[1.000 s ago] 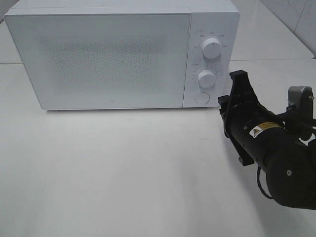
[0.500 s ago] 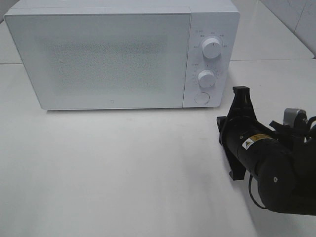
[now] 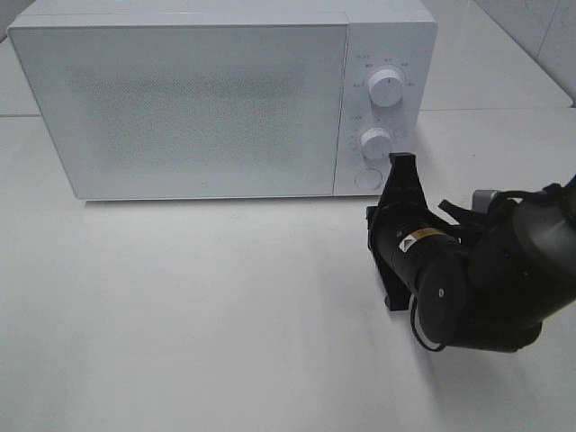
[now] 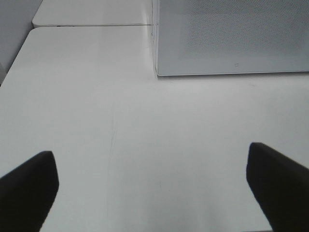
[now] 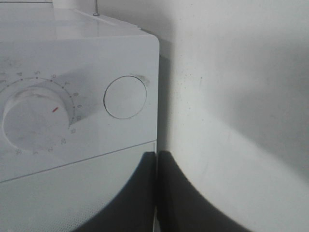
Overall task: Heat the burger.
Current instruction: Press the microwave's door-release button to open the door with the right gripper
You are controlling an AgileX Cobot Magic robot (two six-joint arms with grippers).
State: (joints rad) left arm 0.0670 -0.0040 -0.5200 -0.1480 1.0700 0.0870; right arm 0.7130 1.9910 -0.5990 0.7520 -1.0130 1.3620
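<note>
The burger is out of view in every frame. The white microwave stands at the back of the table with its door shut. My right gripper is shut with nothing in it, its tip just right of and below the round door button. In the right wrist view the closed right gripper points at the microwave's lower right corner, close to the button. My left gripper is open over bare table, with the microwave ahead of it.
Two dials sit on the control panel, the upper dial and the lower dial. The white table stretches in front of the microwave. A tiled wall shows at the far right.
The right arm has swung left and in toward the microwave's control panel, and its jaws have closed. The left gripper has stayed open.
</note>
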